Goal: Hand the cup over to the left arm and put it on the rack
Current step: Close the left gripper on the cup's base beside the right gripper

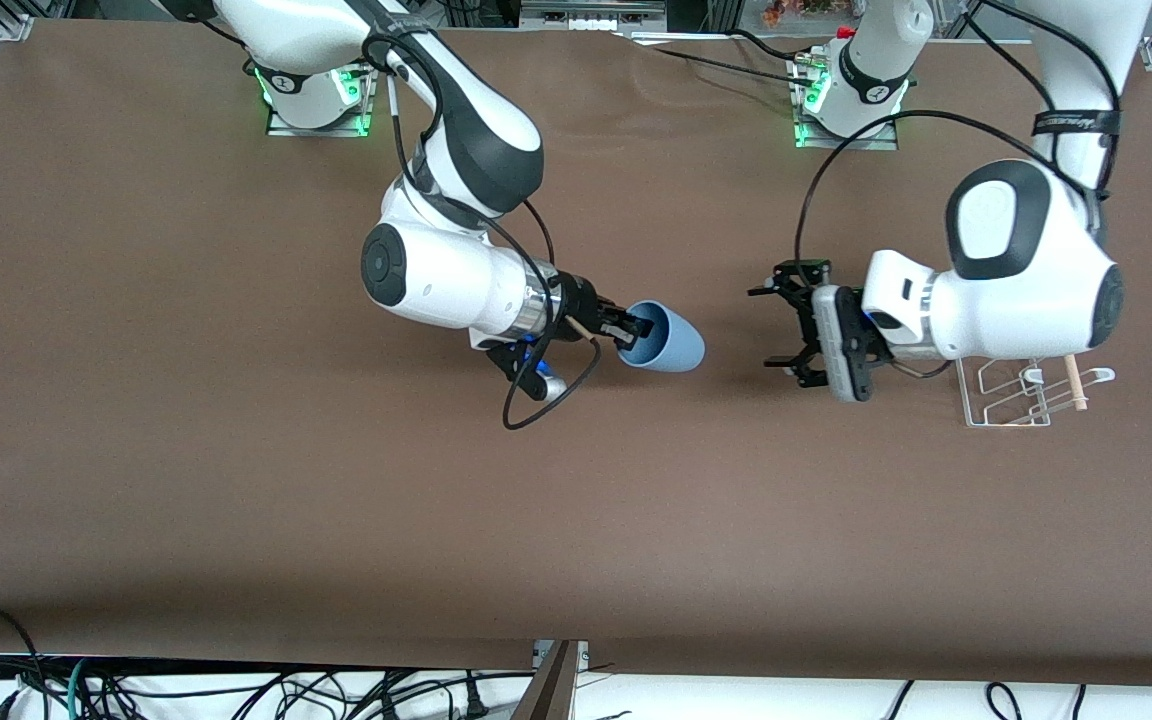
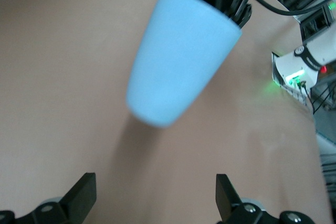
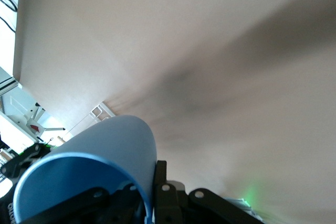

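Two pincers: right (image 1: 630,329) pinching cup (image 1: 664,340) rim, left (image 1: 789,328) spread; close squarely on cup body.

Plain brown table (image 1: 236,480) spread out under the left gripper's fingers (image 1: 788,364) and the right gripper's fingers (image 1: 636,322). Soft dark shadow band (image 1: 336,610) along its edge closest to the front camera, well apart from both sets of fingers. Off that edge, a white surface (image 1: 756,700) with a messy tangle of black cables (image 1: 336,697), plus one teal cable (image 1: 76,680) toward the right arm's end. Dark bar (image 1: 554,685) poking in at mid-edge, nowhere near any fingers. Silver frame bracket (image 1: 11,25) at a table corner up by the bases.
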